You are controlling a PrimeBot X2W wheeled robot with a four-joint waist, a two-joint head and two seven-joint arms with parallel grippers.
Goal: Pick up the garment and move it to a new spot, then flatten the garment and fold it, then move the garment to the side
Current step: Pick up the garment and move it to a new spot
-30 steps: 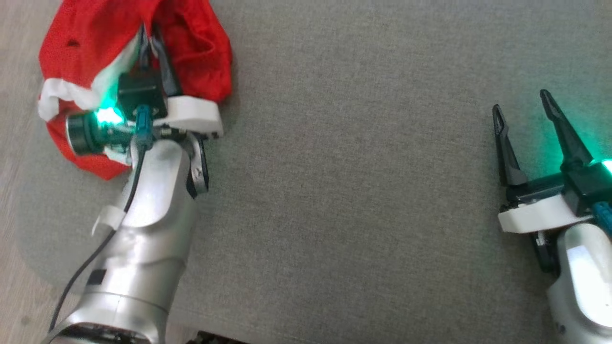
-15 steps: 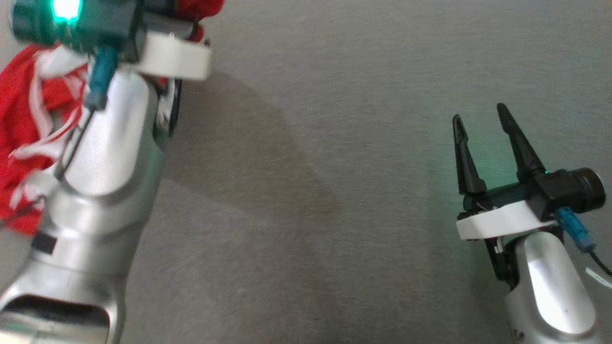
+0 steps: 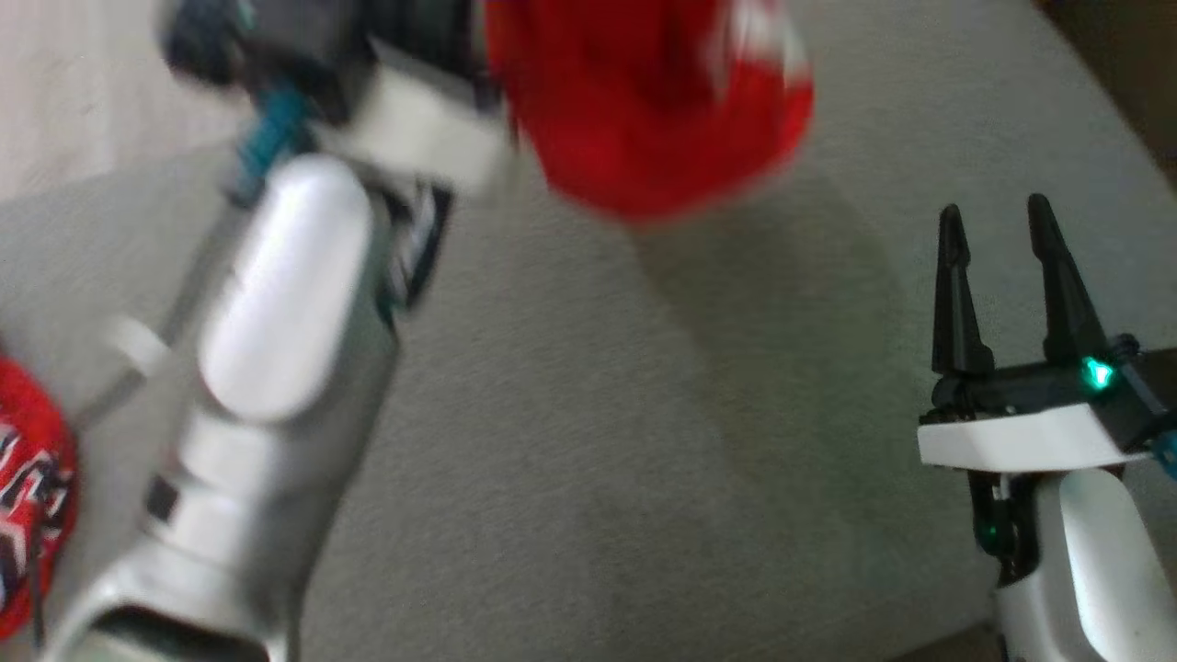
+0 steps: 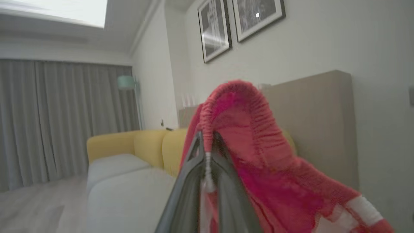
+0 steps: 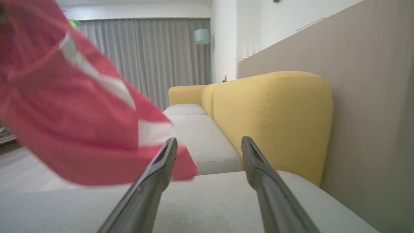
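**Risk note: single-point hold on airborne cloth**

The left gripper (image 4: 206,139) has its two dark fingers pressed together on a narrow fold of the gathered elastic edge of the red mesh sports garment with white panels (image 4: 258,155). The rest of the cloth hangs free to the right of the fingers. In the head view it is clear of the grey woven seat cushion (image 3: 598,414), high at the far centre.

The right gripper (image 3: 995,216) sits at the near right with its pointed fingers apart and nothing between them.

Findings, as judgement:
- The pinch takes little material. The arm and cloth are smeared in the head view, which suggests fast travel, so the edge could slip out before the new spot is reached.
- In the right wrist view the loose bulk is close to the right gripper's left fingertip, so the mesh could snag on it.
- Released from this height, the cloth would likely land bunched, making flattening harder.
- A red patch with black-and-white lettering (image 3: 28,515) shows at the near left edge. It does not belong to the same cloth.
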